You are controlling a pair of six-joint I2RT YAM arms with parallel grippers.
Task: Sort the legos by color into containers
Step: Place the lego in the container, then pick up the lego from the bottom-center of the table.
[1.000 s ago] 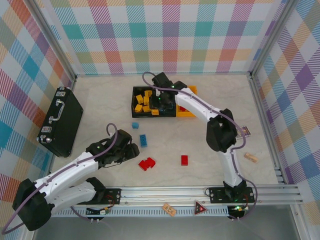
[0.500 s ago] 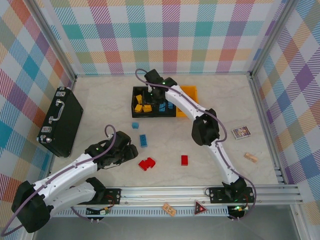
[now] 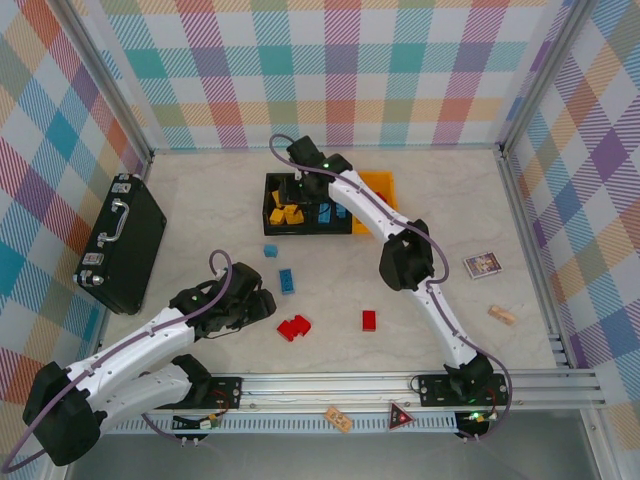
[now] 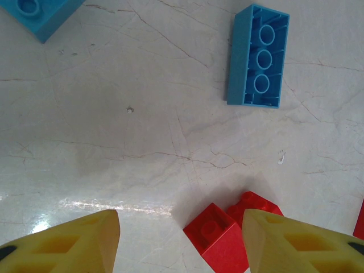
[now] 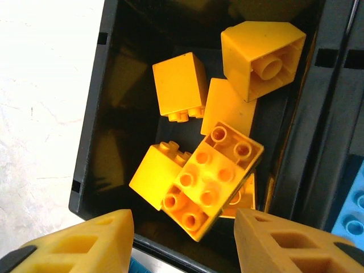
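Right gripper hangs over the left black bin of the bin row. Its fingers are spread wide, with nothing between them. That bin holds a heap of yellow bricks, some studs-up, some tipped on their sides. Middle black bin holds blue bricks. Yellow-orange bin is at the row's right end; the arm covers much of it, so can't tell its contents.

Left gripper is well to the near side of the bin row, low over the table, fingers wide apart. Red brick cluster lies on the table between the fingertips, closer to the right one. Not gripped; contact can't be judged.

Loose on the near side of the bin row:
- small light-blue brick, near the left black bin
- longer blue brick, farther out, hollow underside up
- single red brick, out from the row's right half

Black briefcase sits well left of the bin row.
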